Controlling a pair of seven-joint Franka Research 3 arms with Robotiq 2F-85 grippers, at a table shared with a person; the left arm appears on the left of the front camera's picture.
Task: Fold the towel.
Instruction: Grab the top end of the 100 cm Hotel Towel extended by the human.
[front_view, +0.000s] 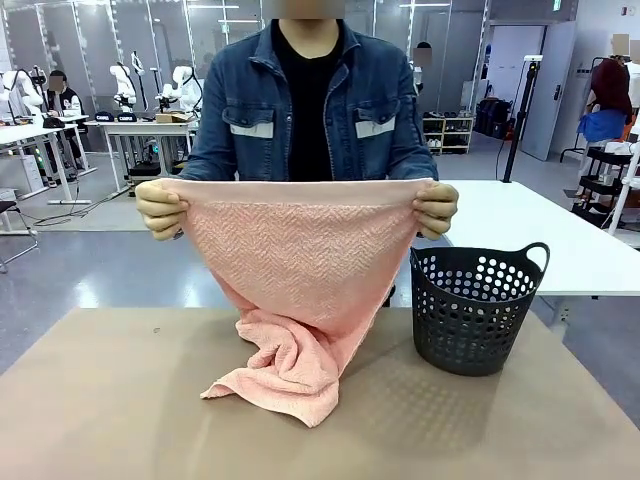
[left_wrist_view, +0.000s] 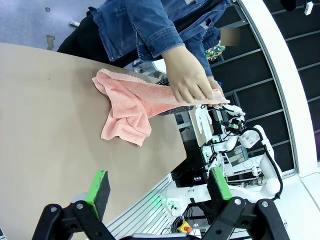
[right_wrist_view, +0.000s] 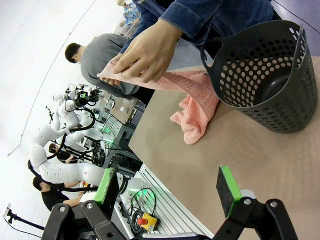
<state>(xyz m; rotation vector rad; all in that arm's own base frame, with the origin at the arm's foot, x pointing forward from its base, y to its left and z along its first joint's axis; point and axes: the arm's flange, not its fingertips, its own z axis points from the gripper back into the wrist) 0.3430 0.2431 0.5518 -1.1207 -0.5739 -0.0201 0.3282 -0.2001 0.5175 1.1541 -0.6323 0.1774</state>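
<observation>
A person in a denim jacket holds the salmon-pink towel (front_view: 300, 270) up by its two top corners at the far side of the table. Its lower end lies crumpled on the brown tabletop (front_view: 120, 400). In the left wrist view the towel (left_wrist_view: 130, 107) hangs from one of the person's hands (left_wrist_view: 187, 80), well beyond my left gripper (left_wrist_view: 157, 187), whose green pads stand wide apart with nothing between them. The right wrist view shows the towel (right_wrist_view: 192, 107) beside the basket, far from my right gripper (right_wrist_view: 167, 185), which is open as well.
A dark perforated basket (front_view: 475, 310) with handles stands on the table to the right of the towel, seen close in the right wrist view as the basket (right_wrist_view: 265, 70). The near half of the tabletop is bare. Other tables and people are farther back.
</observation>
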